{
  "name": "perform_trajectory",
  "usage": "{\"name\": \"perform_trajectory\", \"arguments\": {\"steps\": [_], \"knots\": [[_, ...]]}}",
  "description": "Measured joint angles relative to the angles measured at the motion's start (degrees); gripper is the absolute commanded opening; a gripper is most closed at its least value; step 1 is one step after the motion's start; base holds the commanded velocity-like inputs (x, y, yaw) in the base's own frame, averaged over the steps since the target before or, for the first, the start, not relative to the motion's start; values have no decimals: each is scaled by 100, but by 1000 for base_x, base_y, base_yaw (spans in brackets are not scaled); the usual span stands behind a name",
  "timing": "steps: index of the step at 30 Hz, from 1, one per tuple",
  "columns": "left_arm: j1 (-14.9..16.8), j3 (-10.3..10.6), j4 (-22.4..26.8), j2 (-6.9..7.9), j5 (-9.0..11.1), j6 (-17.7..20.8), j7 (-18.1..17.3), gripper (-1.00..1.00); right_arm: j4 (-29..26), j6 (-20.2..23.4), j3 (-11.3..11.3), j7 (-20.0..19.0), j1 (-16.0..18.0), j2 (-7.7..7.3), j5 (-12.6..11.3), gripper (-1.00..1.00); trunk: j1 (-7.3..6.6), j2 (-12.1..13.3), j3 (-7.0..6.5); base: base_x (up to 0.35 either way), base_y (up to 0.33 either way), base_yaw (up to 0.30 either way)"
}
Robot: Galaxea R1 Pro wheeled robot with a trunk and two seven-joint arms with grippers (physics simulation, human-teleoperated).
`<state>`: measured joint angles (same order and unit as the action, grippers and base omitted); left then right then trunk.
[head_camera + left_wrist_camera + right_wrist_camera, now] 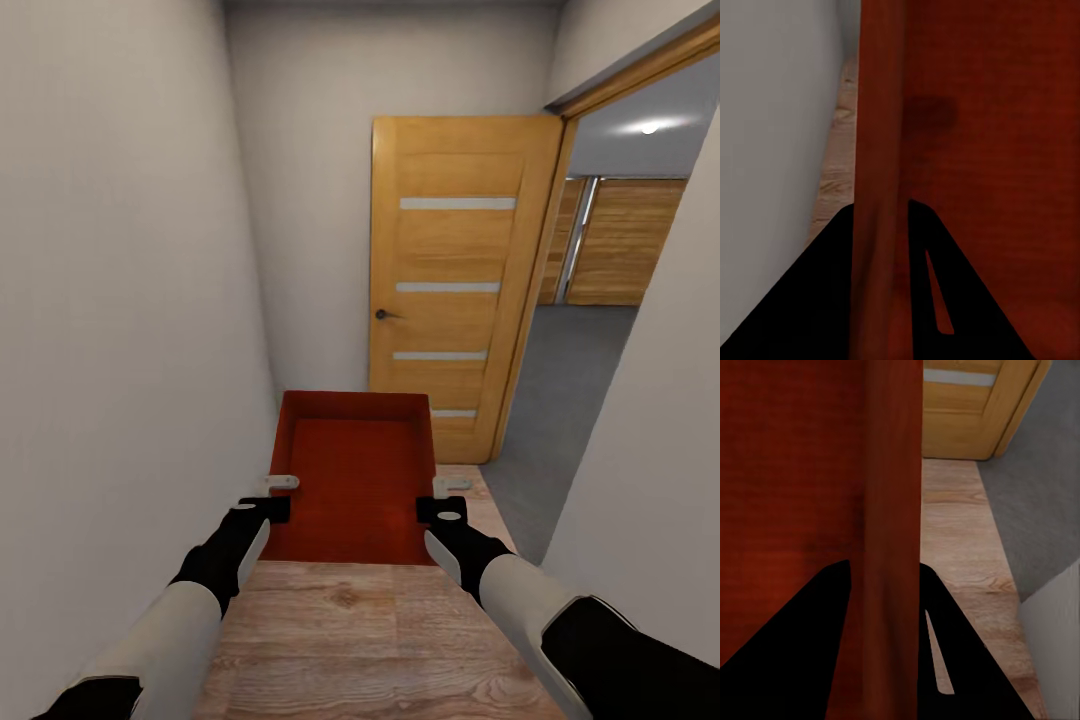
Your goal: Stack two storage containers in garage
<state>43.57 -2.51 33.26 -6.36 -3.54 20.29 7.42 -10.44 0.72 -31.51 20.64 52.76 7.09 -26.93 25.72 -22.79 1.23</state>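
Note:
One orange-red open-top storage container [355, 480] hangs in front of me above the light wood plank floor [380, 640], held between both arms. My left gripper [274, 495] is shut on its left side wall [881, 150], one finger inside and one outside. On the opposite side wall [896, 510] my right gripper [438, 497] is clamped the same way. The bin looks level and empty. Through a doorway at the right I see the garage's dark grey floor [570, 400].
I stand in a narrow corridor between a plain wall [120, 300] close on the left and a wall corner [650, 480] on the right. An open wooden door [455, 290] stands straight ahead beside the doorway. Wooden plank doors [625, 240] line the garage's far side.

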Motion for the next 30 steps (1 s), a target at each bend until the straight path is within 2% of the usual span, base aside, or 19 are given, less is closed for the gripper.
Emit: {"name": "perform_trajectory", "arguments": {"steps": [30], "knots": [[0,-1,0,0,0,0,0,-100,2,-2,-6,0,0,0,-7,-100,0,0,0,323,0,0]]}}
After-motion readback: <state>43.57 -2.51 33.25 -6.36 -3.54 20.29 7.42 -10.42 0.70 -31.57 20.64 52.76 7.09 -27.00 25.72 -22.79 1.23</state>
